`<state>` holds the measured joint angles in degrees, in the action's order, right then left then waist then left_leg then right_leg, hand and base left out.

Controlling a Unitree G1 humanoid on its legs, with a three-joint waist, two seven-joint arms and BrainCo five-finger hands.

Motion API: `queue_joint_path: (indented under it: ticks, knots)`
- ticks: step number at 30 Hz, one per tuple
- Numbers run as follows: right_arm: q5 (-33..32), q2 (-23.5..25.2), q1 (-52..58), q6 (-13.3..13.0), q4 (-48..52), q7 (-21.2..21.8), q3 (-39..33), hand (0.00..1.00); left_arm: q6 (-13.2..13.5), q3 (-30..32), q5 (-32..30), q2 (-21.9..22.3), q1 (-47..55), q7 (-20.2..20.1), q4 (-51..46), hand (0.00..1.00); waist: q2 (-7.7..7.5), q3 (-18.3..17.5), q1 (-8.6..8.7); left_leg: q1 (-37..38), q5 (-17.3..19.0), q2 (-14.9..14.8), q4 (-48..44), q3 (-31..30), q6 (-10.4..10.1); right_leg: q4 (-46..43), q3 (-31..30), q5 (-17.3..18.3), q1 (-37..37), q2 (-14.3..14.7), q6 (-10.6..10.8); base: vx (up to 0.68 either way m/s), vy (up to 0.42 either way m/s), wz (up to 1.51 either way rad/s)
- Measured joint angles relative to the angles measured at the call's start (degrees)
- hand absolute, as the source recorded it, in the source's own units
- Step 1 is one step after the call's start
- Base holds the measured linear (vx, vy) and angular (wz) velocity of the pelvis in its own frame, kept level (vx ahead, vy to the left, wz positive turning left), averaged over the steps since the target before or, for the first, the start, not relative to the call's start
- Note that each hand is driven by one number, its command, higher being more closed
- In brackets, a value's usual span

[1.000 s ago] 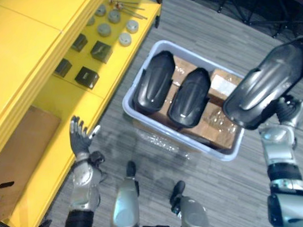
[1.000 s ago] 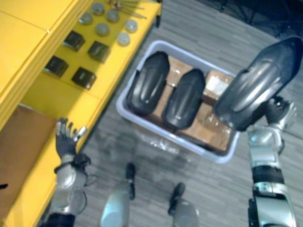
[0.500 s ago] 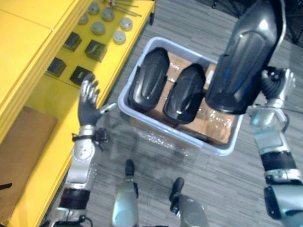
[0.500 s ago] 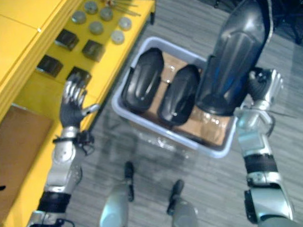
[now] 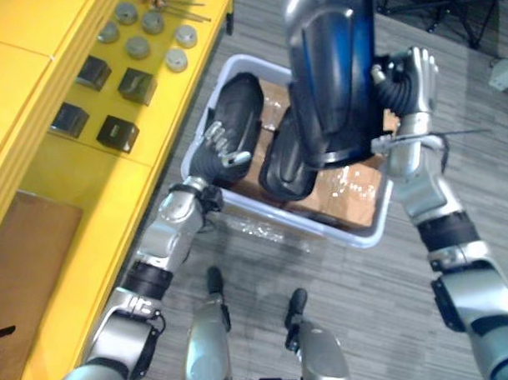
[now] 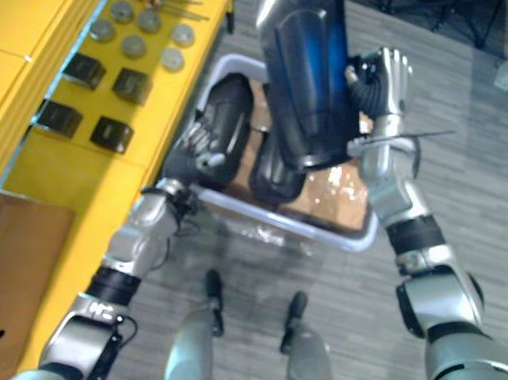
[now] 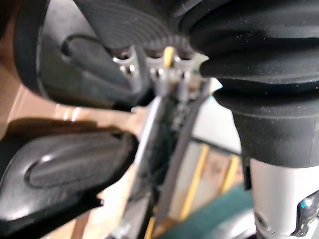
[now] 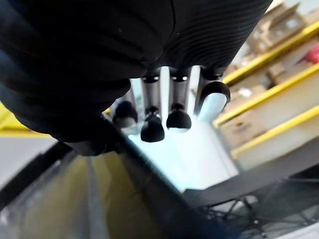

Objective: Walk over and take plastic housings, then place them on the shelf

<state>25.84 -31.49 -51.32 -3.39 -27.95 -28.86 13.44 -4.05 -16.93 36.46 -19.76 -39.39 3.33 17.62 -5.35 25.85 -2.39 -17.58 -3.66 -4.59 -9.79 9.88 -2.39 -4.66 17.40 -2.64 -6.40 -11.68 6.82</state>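
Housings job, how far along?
Done: one housing is out of the bin, raised in the right hand. In hand: the left hand, open, is at a second housing in the bin. Left: a third housing lies in the bin, and none sits on the yellow shelf yet.

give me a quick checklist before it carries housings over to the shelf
1. Right hand grip on the raised housing: ok, fingers curled on its edge.
2. Raised housing lifted out of the bin: ok, held upright above it.
3. Left hand grasp on the left housing in the bin: not ok, fingers relaxed at its near end, not curled round it.
4. Bare space on the shelf: ok, open yellow surface beside the black blocks.
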Motion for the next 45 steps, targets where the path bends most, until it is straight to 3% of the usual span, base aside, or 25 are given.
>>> queue_joint_path:
  ticks: [4, 8, 13, 18, 22, 26, 34, 38, 43, 45]
  knots:
    - [0.86, 0.01, -0.58, -0.59, -1.85, 0.04, 1.77, 1.0, 0.01, -1.54, 3.2, 0.56, -1.68, -0.01, 1.7, 0.0, 0.23, -0.11, 0.26, 0.37, -0.61, -0.01, 1.02, 0.02, 0.16, -0.01, -0.04, -0.07, -0.06, 0.16, 0.08, -0.06, 0.011, 0.01]
    - [0.98, 0.47, -0.83, -1.06, -2.91, 0.06, 2.14, 1.0, 0.02, -1.97, 5.87, 2.26, -2.32, 0.07, 2.34, 0.0, 1.78, -0.89, 0.15, 0.56, -1.83, 0.19, 2.76, 0.03, 0.28, -0.02, -0.02, -0.29, -0.61, 0.15, 0.09, -0.01, 0.004, 0.0]
    - [2.16, 1.85, -1.72, -2.74, -4.79, 0.13, 4.81, 1.0, 0.06, -3.28, 5.81, 3.74, -4.19, 0.99, 2.81, 0.0, 2.17, -1.07, 0.25, 1.64, -2.92, 0.18, 4.41, 0.17, -0.04, -0.03, -0.1, -0.35, -0.47, 0.25, 0.06, 0.0, 0.003, -0.02]
    - [3.06, 3.86, -3.02, -2.45, -7.9, 0.14, 5.93, 1.0, 0.09, -4.56, 5.64, 6.04, -5.96, 2.35, 4.68, 0.0, 2.26, -1.1, 0.39, 1.77, -3.02, 0.18, 4.44, 0.19, -0.11, -0.03, -0.13, -0.36, -0.44, 0.25, 0.05, 0.0, 0.0, 0.0]
    - [3.06, 4.42, -3.12, -2.04, -9.29, 0.12, 6.19, 1.0, 0.09, -5.34, 5.23, 7.08, -5.94, 3.95, 6.38, 0.0, 3.42, -1.68, 0.26, 2.47, -3.74, 0.32, 6.01, 0.28, -0.16, -0.03, -0.14, -0.36, -0.45, 0.23, 0.04, 0.0, 0.0, 0.0]
    - [3.06, 4.46, -3.54, -0.97, -10.64, -0.03, 7.74, 1.0, 0.15, -6.32, 5.03, 7.33, -5.91, 5.07, 7.37, 0.0, 4.4, -2.21, 0.31, 2.74, -4.16, 0.21, 6.75, 0.22, -0.27, -0.03, -0.12, -0.35, -0.51, 0.4, 0.03, 0.0, 0.0, 0.0]
    - [2.36, 4.55, -4.52, 5.1, -14.36, 0.0, 8.04, 1.0, 0.7, -6.35, 3.58, 7.95, -5.63, 5.55, 8.25, 0.0, 4.43, -2.2, 0.39, 3.54, -5.14, 0.28, 8.89, 0.24, -0.36, -0.04, -0.1, -0.34, -0.68, 0.52, -0.03, 0.0, 0.0, 0.0]
    - [-0.49, 4.55, -5.34, 8.44, -17.54, 0.0, 7.89, 1.0, 3.57, -6.3, 3.52, 7.98, -5.38, 7.49, 8.33, 0.0, 4.5, -2.16, 0.36, 3.58, -5.64, 0.39, 9.65, 0.24, -0.34, -0.05, -0.06, -0.33, -1.03, 0.51, -0.03, 0.0, 0.0, 0.0]
    - [-2.71, 4.54, -5.62, 9.39, -20.44, -0.33, 5.2, 1.0, 7.49, -5.06, 2.59, 9.24, -5.29, 12.22, 8.22, 0.0, 4.77, -2.07, 0.34, 3.58, -5.66, 0.44, 9.63, 0.11, -0.35, -0.08, 0.01, -0.33, -1.02, 0.48, -0.04, 0.0, 0.0, 0.0]
    - [-3.25, 4.53, -5.71, 9.82, -20.52, -1.54, 4.28, 1.0, 7.79, -4.0, 0.68, 9.57, -5.28, 14.4, 8.01, 0.0, 5.02, -1.93, 0.38, 3.58, -5.66, 0.44, 9.58, 0.07, -0.35, -0.18, 0.06, -0.31, -1.01, 0.48, -0.06, 0.0, 0.0, 0.0]
